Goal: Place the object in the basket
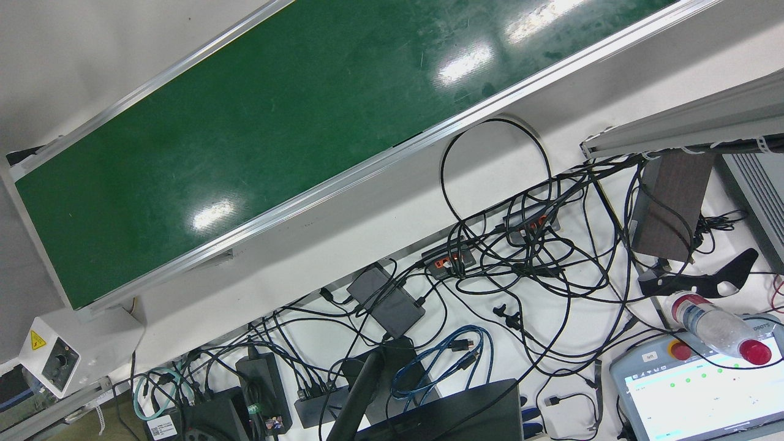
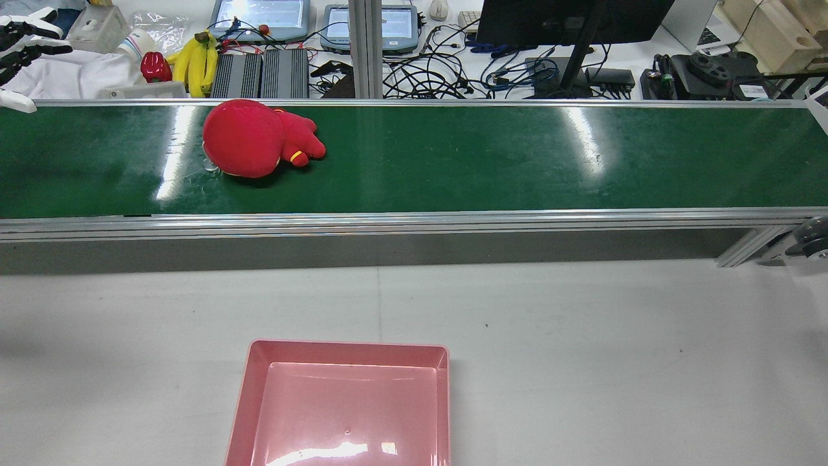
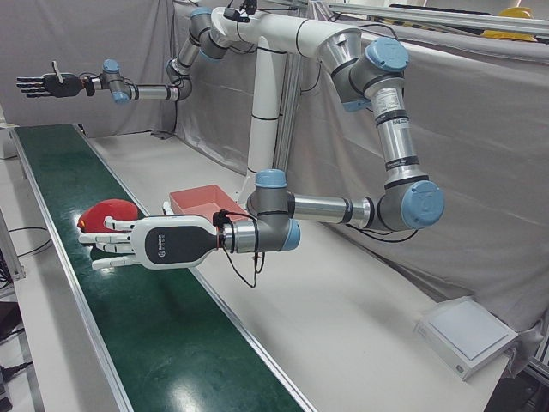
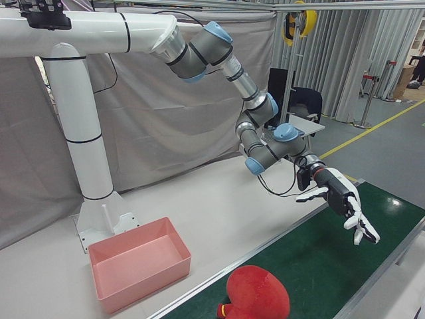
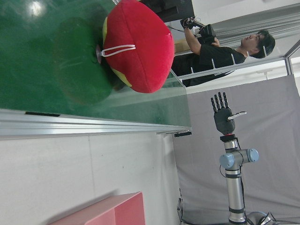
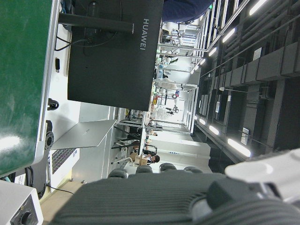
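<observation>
A red plush toy [image 2: 255,145] lies on the green conveyor belt [image 2: 453,162], also seen in the left-front view [image 3: 107,215] and close up in the left hand view [image 5: 140,44]. The pink basket [image 2: 343,408] stands empty on the grey table in front of the belt. My left hand [image 3: 141,243] hovers open over the belt well short of the toy, fingers stretched toward it, not touching; the rear view catches it at the top left corner [image 2: 26,39]. My right hand [image 3: 43,84] is held high and open far along the belt, away from both.
Behind the belt lie bananas [image 2: 197,61], a monitor [image 2: 569,19], tablets and tangled cables [image 1: 520,257]. A person [image 5: 220,51] stands beyond the belt. The arms' white pedestal [image 4: 93,166] rises behind the basket. The belt's aluminium rails edge it on both sides.
</observation>
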